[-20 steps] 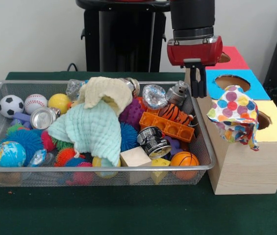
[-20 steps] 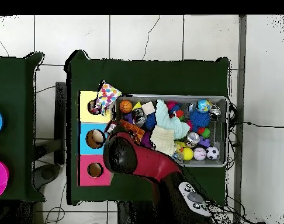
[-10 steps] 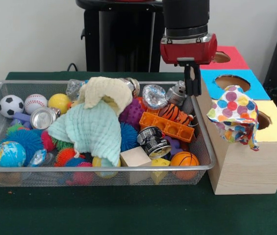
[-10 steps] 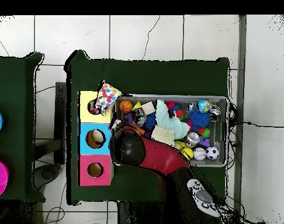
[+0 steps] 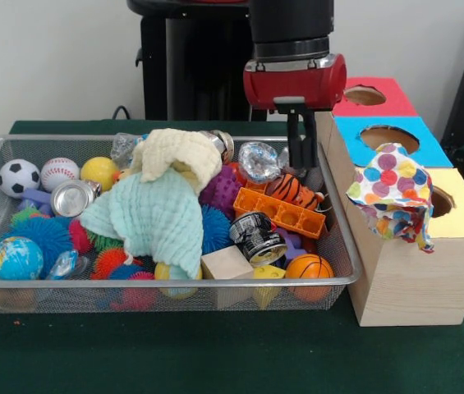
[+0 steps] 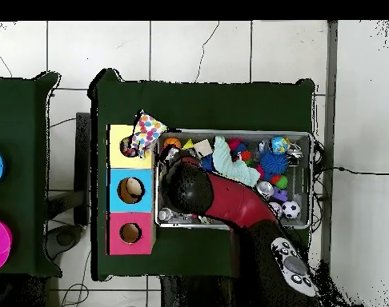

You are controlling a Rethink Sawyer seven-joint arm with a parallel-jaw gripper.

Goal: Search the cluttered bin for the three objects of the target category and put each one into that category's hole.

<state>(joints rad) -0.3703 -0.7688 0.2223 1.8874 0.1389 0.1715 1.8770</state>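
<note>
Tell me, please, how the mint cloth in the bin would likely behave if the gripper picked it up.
The mint cloth drapes in folds over the toys beneath, so it is probably floppy and would hang from a pinch. It looks thin and waffle-textured, so likely light and not slippery. The yellow cloth overlaps its top and might get dragged along.

Bin [image 5: 342,281] sitting on bench [image 5: 215,353], box [image 5: 412,279] touching its right side. Cloth [image 5: 392,197] draping over box's near hole. Towels [image 5: 162,205] lying mid-bin; gripper [image 5: 301,152] hanging over bin's far right corner.
</note>
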